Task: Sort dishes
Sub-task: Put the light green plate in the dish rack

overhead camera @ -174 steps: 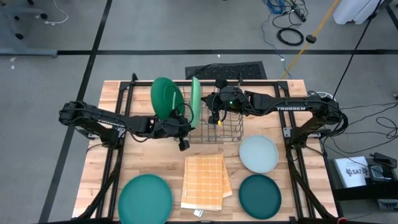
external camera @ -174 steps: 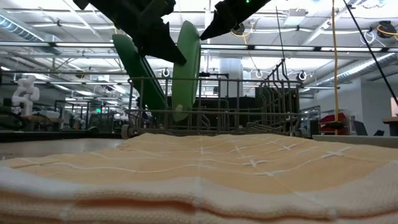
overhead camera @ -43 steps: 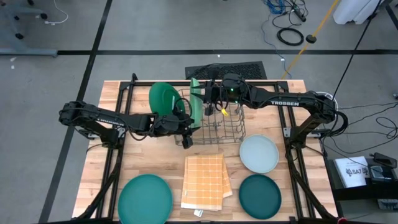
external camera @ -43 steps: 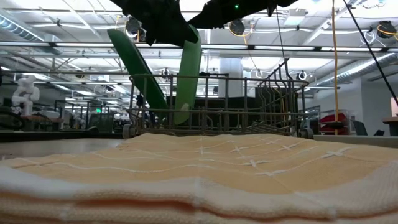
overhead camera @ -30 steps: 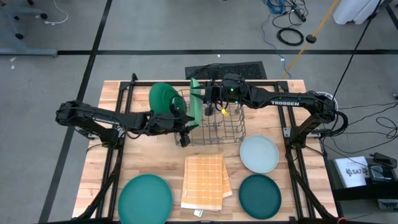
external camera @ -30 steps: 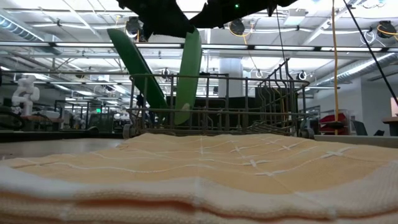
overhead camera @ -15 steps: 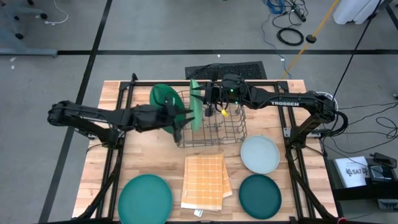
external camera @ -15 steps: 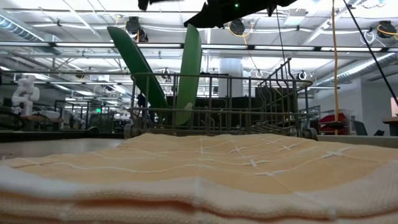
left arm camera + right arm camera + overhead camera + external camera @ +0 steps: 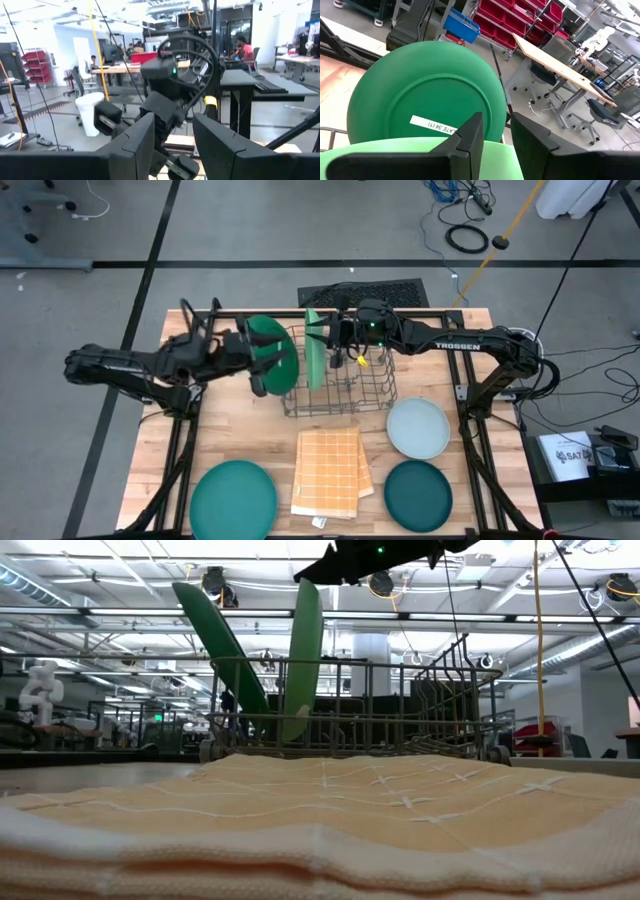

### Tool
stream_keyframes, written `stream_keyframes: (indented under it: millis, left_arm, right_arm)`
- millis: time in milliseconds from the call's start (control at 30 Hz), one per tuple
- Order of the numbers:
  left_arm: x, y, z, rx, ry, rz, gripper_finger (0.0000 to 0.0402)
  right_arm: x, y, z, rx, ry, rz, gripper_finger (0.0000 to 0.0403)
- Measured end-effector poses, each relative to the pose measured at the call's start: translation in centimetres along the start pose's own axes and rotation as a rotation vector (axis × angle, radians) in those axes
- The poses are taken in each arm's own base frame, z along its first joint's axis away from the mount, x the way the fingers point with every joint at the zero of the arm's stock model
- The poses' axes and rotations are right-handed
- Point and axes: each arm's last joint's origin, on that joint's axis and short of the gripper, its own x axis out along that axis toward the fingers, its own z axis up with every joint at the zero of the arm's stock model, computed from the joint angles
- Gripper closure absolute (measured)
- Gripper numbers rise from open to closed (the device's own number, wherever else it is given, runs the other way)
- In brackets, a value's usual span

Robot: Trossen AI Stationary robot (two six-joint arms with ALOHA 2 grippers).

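Observation:
A grey wire rack [image 9: 350, 392] stands at the table's far middle. The mid green plate [image 9: 262, 335] leans in its left end, lower edge among the wires, top tilted toward the table's left. Beside it the light green plate [image 9: 314, 362] stands upright in the rack, and my right gripper [image 9: 323, 340] is part open at its top. My left gripper [image 9: 272, 366] hovers left of the rack, raised and open, with nothing between its fingers [image 9: 145, 135]; it looks across at the right arm. My right gripper has its two fingers by the light green plate's top rim [image 9: 485, 150], both on the plate's right side. It comes from the table's right, nearly level and slanting a little down. The plate stands upright, its lower edge [image 9: 293, 730] down in the rack.
Near the front edge lie a teal plate [image 9: 233, 498] at the left, a folded orange checked cloth [image 9: 328, 470] in the middle, and a pale blue-grey plate [image 9: 416, 427] and a dark teal plate [image 9: 418, 493] at the right. The rack's right half [image 9: 420, 700] holds no dishes.
My left gripper has drawn back from the rack toward the table's left edge and risen, tipping from pointing down to about level; it has left the low view. The mid green plate stays leaning in the rack. My right gripper stays by the light green plate's top.

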Motion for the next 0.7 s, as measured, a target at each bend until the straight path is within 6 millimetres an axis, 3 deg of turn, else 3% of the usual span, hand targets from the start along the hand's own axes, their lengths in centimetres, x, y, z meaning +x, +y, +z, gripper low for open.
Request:
stream_keyframes:
  millis: [233, 700]
  left_arm:
    - [-2.1, 0.9, 0.5, -0.035, 0.054, 0.035, 0.0255]
    - [-7.8, 1.6, -1.0, -0.268, 0.336, 0.193, 0.0286]
  right_arm:
    - [0.0, 0.0, 0.1, 0.003, -0.021, 0.007, 0.0307]
    - [0.0, 0.0, 0.2, 0.012, -0.025, 0.008, 0.0307]
